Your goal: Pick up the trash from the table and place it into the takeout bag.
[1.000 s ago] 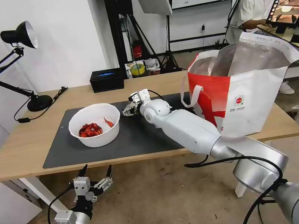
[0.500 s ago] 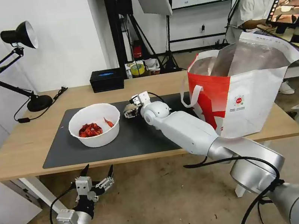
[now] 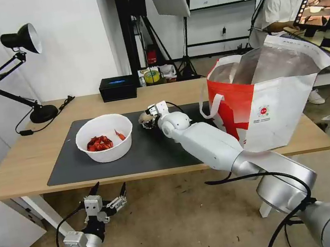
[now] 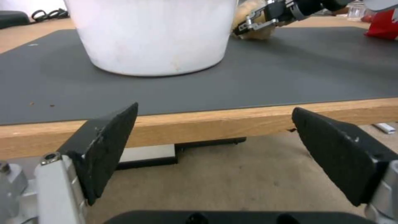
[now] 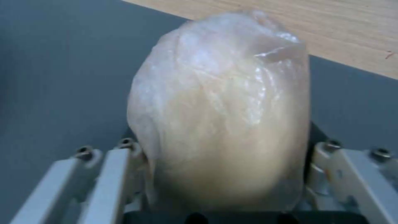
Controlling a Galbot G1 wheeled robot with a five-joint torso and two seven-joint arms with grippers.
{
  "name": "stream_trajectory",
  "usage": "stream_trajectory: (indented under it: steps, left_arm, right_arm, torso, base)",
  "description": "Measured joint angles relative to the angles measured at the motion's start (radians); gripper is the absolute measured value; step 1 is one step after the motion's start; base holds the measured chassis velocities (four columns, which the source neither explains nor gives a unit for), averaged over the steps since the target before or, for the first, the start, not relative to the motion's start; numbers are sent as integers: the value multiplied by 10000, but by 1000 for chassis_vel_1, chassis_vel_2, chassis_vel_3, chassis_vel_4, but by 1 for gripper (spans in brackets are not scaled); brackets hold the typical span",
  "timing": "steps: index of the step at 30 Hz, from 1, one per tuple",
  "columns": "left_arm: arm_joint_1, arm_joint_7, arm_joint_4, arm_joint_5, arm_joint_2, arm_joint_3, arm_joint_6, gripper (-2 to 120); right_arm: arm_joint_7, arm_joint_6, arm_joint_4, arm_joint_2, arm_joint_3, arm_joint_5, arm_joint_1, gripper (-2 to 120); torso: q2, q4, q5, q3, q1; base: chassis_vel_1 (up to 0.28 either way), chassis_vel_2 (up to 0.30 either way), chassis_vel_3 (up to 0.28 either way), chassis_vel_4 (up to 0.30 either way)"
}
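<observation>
On the dark mat [image 3: 149, 153] of the table [image 3: 17, 165], my right gripper [image 3: 146, 120] is closing on the beige paper ball [image 5: 219, 118], which bulges out between its fingers [image 5: 108, 174]. From the left wrist, the ball [image 4: 260, 32] rests low on the mat, just beside the white bowl [image 4: 153, 34]. That bowl [image 3: 104, 138] holds red crayfish shells and stands left of the ball. The red-and-white takeout bag [image 3: 269, 98] stands open at the table's right end. My left gripper [image 3: 107, 193] hangs open below the table's front edge [image 4: 232, 116].
A black tissue box [image 3: 117, 88] sits at the table's back edge. A black desk lamp [image 3: 42, 111] stands at the back left corner, its cable trailing over the wood. The right arm stretches across the mat between bowl and bag.
The right gripper's fingers have drawn together around the paper ball and shifted slightly right. The left arm has barely moved.
</observation>
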Motion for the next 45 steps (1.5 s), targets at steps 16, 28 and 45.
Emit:
stream_trajectory:
  steps: [16,28,45]
  left_arm:
    - [14,-94,-46,-144,-12,-6,38,100]
    - [190,-155,-258,-63,-90,13,64,100]
    - [269,-354,-379,299,-308,319,84,100]
  right_arm:
    - [473,756,2571,-1493,-233,-186,-788,7]
    - [1270,1342,7018,-3808,711,-294,-2738,7]
    - [1312,3433,10858,-5990,2990,-1156,-5013,6]
  torso:
    - [0,-1,2,0,0]
    - [-1,0,3,-1,-1]
    - [0,-1,2,-1,-2]
  base:
    - [0,0,0,0]
    - [0,0,0,0]
    - [0,0,0,0]
